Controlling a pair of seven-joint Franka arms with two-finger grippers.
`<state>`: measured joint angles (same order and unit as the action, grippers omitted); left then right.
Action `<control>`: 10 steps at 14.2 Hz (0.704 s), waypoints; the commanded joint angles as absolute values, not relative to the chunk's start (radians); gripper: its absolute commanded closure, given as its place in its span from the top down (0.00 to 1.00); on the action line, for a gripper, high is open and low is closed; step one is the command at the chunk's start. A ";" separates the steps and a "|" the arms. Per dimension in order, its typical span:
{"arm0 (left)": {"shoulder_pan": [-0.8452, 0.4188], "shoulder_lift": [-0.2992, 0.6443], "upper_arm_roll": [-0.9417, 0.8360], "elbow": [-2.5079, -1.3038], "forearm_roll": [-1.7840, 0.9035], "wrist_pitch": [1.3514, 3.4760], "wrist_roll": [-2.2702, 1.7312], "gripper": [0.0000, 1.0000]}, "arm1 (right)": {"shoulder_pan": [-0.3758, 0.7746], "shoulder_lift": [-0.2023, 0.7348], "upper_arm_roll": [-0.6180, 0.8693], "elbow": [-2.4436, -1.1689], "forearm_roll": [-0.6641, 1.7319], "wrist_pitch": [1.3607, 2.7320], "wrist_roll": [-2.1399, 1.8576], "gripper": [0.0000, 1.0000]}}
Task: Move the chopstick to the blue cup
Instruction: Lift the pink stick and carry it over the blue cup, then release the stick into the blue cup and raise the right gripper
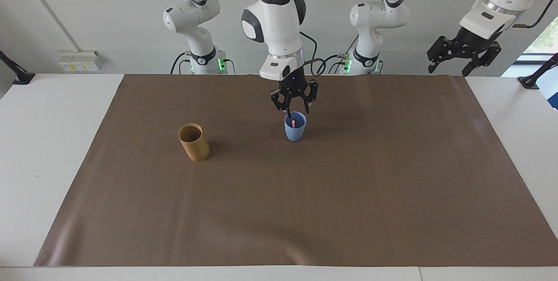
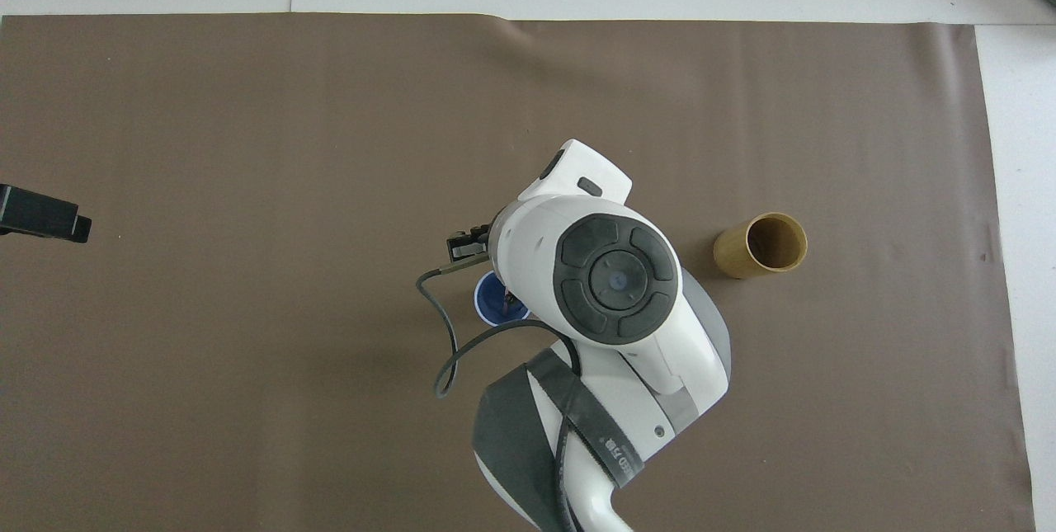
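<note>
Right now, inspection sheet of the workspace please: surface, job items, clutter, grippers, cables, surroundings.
Surface: brown mat on a white table, lying flat.
Job's things: chopstick pink tip inside the blue cup, which stands upright.
Clutter: tan cup, upright, toward the right arm's end.
Grippers: right gripper open just over the blue cup; left gripper open, waiting raised at its own end.
Cables: black cable looping off the right arm's wrist.
Surroundings: white wall behind, window at one side.
</note>
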<state>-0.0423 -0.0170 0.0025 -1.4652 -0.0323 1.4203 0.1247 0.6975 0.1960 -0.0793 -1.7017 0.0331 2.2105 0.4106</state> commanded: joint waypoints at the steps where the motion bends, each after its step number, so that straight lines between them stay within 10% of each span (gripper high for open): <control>1: -0.029 -0.040 -0.006 -1.489 -0.018 1.416 0.127 1.00 | 0.664 0.183 -0.078 -1.698 -0.026 2.201 0.437 1.00; 10: -0.029 -0.040 -0.006 -1.489 -0.018 1.416 0.127 1.00 | 0.425 0.095 -0.080 -1.597 -0.040 1.998 0.420 1.00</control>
<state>-0.0423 -0.0171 0.0025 -1.4652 -0.0323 1.4202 0.1247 0.4729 0.1088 -0.0915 -1.6502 -0.0219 2.0897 0.4107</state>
